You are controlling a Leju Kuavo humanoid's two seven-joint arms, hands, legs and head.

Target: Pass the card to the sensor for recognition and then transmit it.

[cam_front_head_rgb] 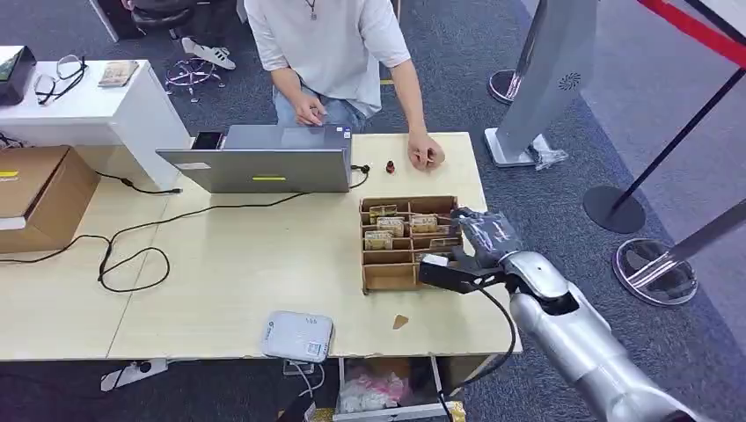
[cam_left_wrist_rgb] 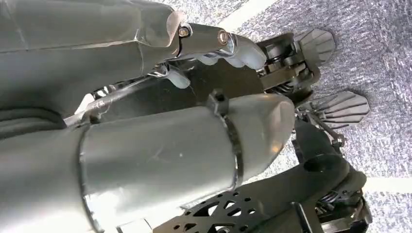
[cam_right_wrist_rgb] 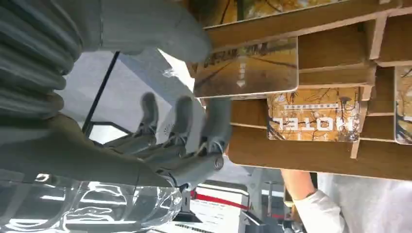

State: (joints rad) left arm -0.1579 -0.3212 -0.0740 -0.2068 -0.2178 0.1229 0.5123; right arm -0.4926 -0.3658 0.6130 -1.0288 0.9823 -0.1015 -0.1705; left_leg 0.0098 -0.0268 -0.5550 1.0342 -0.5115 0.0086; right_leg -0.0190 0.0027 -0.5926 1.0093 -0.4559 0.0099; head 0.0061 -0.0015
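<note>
A wooden card box (cam_front_head_rgb: 390,275) stands on the table's right part, with several orange hotel cards (cam_front_head_rgb: 391,227) in its slots. My right hand (cam_front_head_rgb: 482,236) is at the box's right side. In the right wrist view its thumb (cam_right_wrist_rgb: 160,29) lies over one card (cam_right_wrist_rgb: 248,68) that sticks out of a slot, and its blurred fingers (cam_right_wrist_rgb: 214,121) are just under that card. The card still sits in the box (cam_right_wrist_rgb: 311,160). The white card sensor (cam_front_head_rgb: 299,336) lies at the table's near edge. My left hand (cam_left_wrist_rgb: 218,43) hangs by my body and holds nothing.
A person (cam_front_head_rgb: 325,53) sits behind an open laptop (cam_front_head_rgb: 264,167), one hand resting on the table (cam_front_head_rgb: 264,264) beside a small red object (cam_front_head_rgb: 390,166). Black cables (cam_front_head_rgb: 132,255) loop across the left. A cardboard box (cam_front_head_rgb: 35,193) stands far left, barrier posts (cam_front_head_rgb: 616,207) right.
</note>
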